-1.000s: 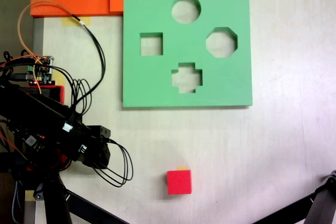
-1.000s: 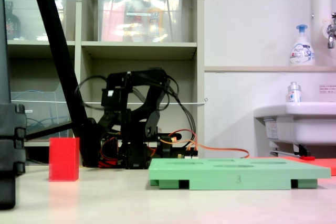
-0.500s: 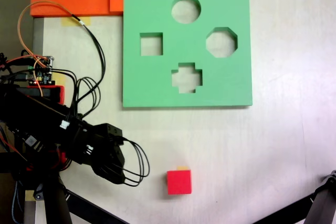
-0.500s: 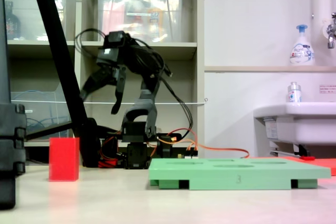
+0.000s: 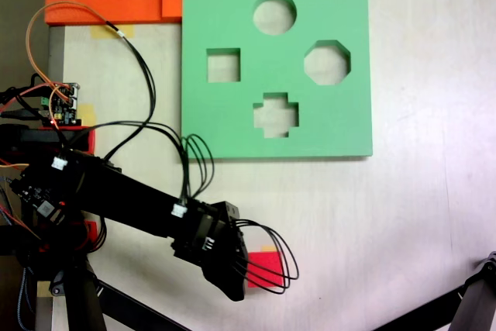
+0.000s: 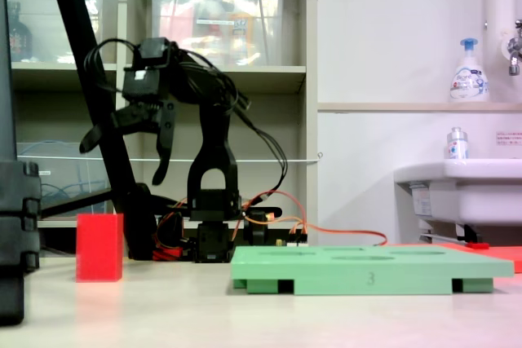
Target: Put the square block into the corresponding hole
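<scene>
Digit "3" on the green foam board's front edge, other labels illegible

In a fixed view the gripper hangs above the square block; the foam board lies right

Swung arm out from folded pose toward 4 o'clock in a fixed view, gripper ending over left edge of the square block, partly covering it. Rose off low crouch in a fixed view, gripper now high above the block, jaws spread apart, pointing down. Cables trailed along.
</scene>
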